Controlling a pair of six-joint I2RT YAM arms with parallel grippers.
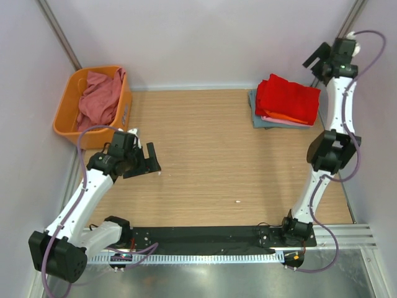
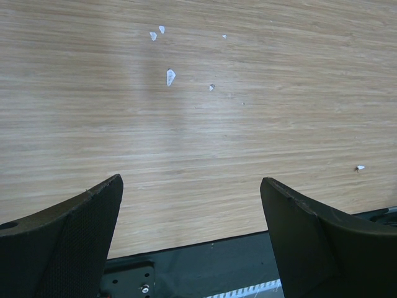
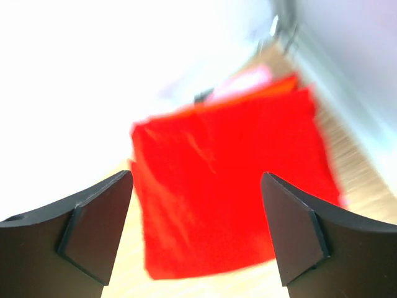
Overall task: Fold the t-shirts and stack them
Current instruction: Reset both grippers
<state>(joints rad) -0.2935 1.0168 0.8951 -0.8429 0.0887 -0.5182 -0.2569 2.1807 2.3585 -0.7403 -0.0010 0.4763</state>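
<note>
Your left hand (image 2: pixel 192 184) is hanging low over the bench (image 1: pixel 211 155) on the near left. Its fingers are spread wide and it's gripping nothing. Between them you're seeing bare wood grain and a few white flecks (image 2: pixel 170 76), and the black base rail (image 2: pixel 205 267) is running along the bottom of that wrist view.

Your right hand (image 3: pixel 195 180) is moving quickly, high up at the far right corner and is just as wide open, also carrying nothing. Its camera is looking down on the folded stack, though that view is coming through blurred.

The stack is lying on the far right of the bench:
- The red t-shirt (image 1: pixel 288 96) is sitting on top, folded into a neat block.
- An orange t-shirt (image 1: pixel 296 116) is showing as a sliver right under it.
- A pink t-shirt (image 1: pixel 276 119) is peeking out below that.
- A grey-blue t-shirt (image 1: pixel 256 112) is lying at the bottom, its edge poking out on the left side.

Over at the far left corner, well apart from the stack, a dusty rose t-shirt (image 1: pixel 99 99) is lying crumpled and unfolded inside the orange plastic basket (image 1: pixel 64 118). Your left hand is near that basket but isn't touching it.
</note>
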